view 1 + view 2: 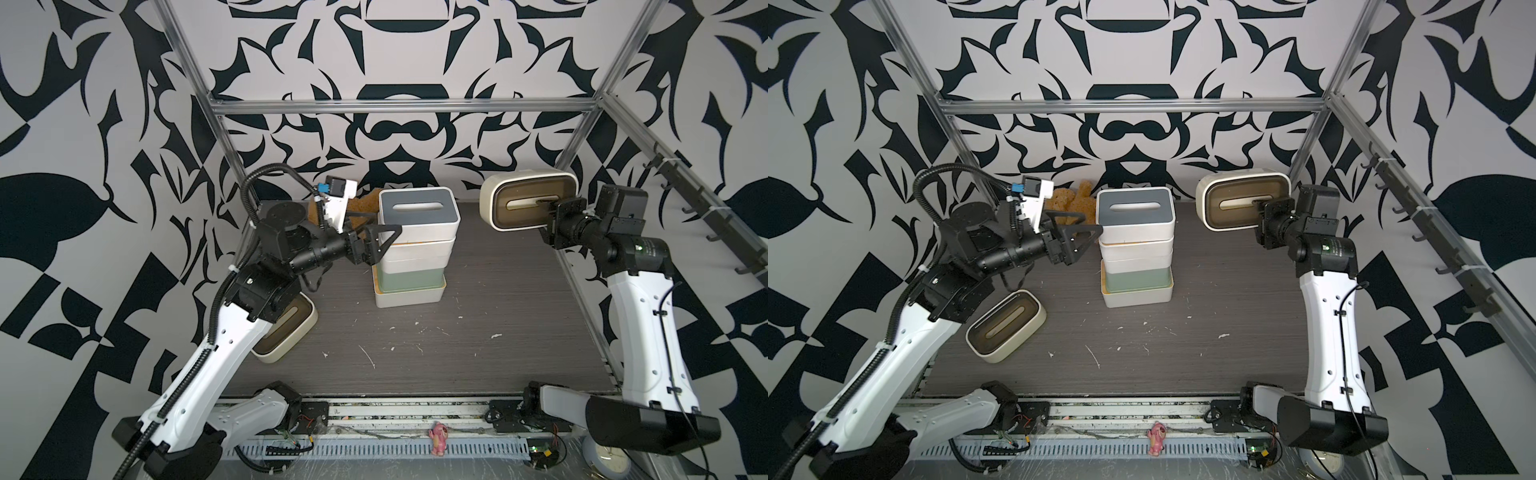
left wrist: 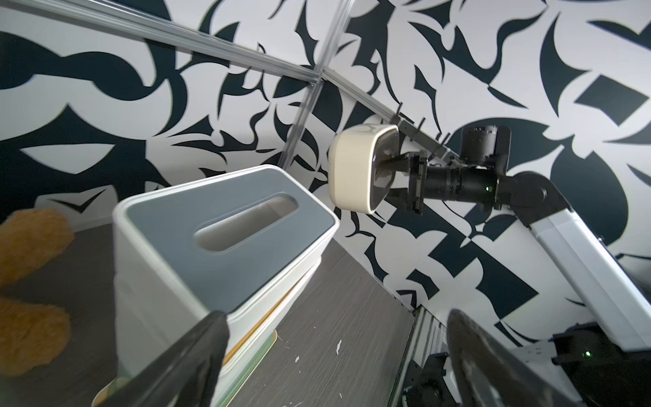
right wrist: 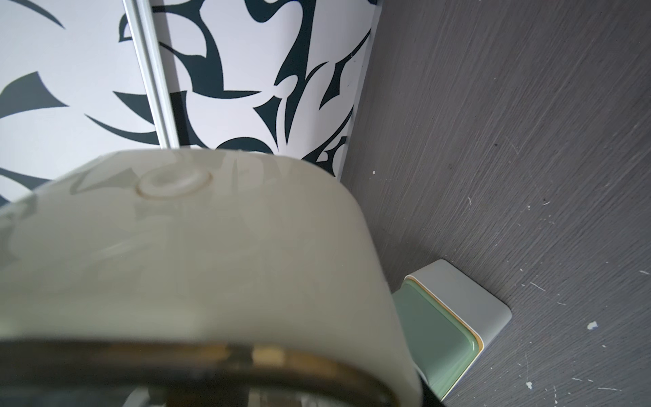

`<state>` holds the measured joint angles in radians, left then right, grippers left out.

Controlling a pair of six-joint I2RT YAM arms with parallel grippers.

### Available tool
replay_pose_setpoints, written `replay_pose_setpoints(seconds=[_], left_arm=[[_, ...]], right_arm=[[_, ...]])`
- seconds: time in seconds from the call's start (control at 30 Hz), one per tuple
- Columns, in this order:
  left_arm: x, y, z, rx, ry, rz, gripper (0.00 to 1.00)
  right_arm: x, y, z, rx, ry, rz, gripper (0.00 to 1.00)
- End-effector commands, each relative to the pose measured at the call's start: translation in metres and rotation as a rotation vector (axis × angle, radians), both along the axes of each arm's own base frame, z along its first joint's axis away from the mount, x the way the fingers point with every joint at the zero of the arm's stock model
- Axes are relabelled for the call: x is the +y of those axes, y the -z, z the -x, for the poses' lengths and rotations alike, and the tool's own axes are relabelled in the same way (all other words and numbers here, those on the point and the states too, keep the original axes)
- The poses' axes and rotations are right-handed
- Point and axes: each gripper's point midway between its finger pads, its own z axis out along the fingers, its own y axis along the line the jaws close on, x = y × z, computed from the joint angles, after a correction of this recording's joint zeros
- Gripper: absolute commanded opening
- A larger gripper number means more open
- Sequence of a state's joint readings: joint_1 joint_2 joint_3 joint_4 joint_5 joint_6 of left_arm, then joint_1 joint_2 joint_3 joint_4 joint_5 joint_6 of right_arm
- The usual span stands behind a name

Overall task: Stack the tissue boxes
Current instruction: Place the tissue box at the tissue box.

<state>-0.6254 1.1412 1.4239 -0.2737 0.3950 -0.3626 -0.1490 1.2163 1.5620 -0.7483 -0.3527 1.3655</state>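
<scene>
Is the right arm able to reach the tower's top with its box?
Probably yes. The right gripper holds the cream box in the air beside the stack, and nothing covers its grey lid. The open left gripper sits beside it, not above.

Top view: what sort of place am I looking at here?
Probably a robot test cell, not a home: an aluminium frame with patterned walls, a left arm and right arm mounted at the table edge, and tissue boxes stacked as props.
</scene>
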Motion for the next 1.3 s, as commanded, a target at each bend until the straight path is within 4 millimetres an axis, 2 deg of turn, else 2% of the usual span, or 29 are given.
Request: replay_pose_setpoints(seconds=[0.0, 0.07, 0.23, 0.43, 0.57, 0.8, 1.03, 1.27], left_arm=[[-0.020, -0.016, -0.006, -0.120, 0.013, -0.049, 0.99], [-0.036, -0.018, -0.017, -0.112, 0.027, -0.051, 0.99], [-0.078, -0.022, -0.028, -0.133, 0.065, -0.075, 0.99], [-0.109, -0.022, -0.043, -0.111, 0.081, -0.071, 0.99], [-0.129, -0.026, -0.041, -0.104, 0.112, -0.059, 0.99], [-0.147, -0.025, -0.040, -0.080, 0.133, -0.055, 0.99], [-0.163, -0.026, -0.030, -0.074, 0.179, -0.047, 0.99], [-0.168, -0.027, -0.030, -0.071, 0.175, -0.039, 0.99]], right_arm=[[0.013, -0.056, 0.009, -0.176, -0.051, -0.028, 0.38], [0.016, -0.065, 0.012, -0.206, -0.064, -0.040, 0.37], [0.028, -0.086, 0.020, -0.268, -0.109, -0.067, 0.36], [0.043, -0.099, 0.027, -0.307, -0.157, -0.084, 0.35], [0.051, -0.102, 0.028, -0.322, -0.182, -0.092, 0.35], [0.058, -0.107, 0.031, -0.342, -0.209, -0.106, 0.33], [0.062, -0.107, 0.033, -0.350, -0.219, -0.116, 0.32], [0.061, -0.103, 0.032, -0.343, -0.215, -0.115, 0.32]])
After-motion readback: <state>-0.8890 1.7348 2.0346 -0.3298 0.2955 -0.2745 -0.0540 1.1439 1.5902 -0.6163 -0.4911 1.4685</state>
